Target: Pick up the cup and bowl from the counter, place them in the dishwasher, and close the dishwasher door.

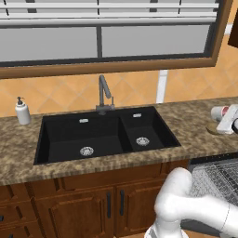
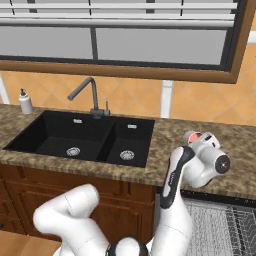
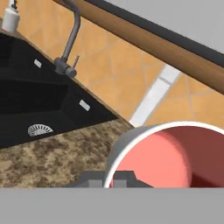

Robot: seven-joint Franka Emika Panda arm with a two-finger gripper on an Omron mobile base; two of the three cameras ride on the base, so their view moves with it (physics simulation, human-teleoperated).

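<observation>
There are no words, numbers or signs to read here. The soap bottle [image 1: 22,112] is plain white with no label, and the cup [image 3: 168,155] has no writing on it.

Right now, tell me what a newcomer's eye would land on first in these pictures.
The black double sink set in the speckled counter, under a wide window. Next, the white arm reaching to the counter's right end, its end effector at the cup, whose red-pink inside looms large in the hand view. A white soap bottle stands at the far left.
</observation>
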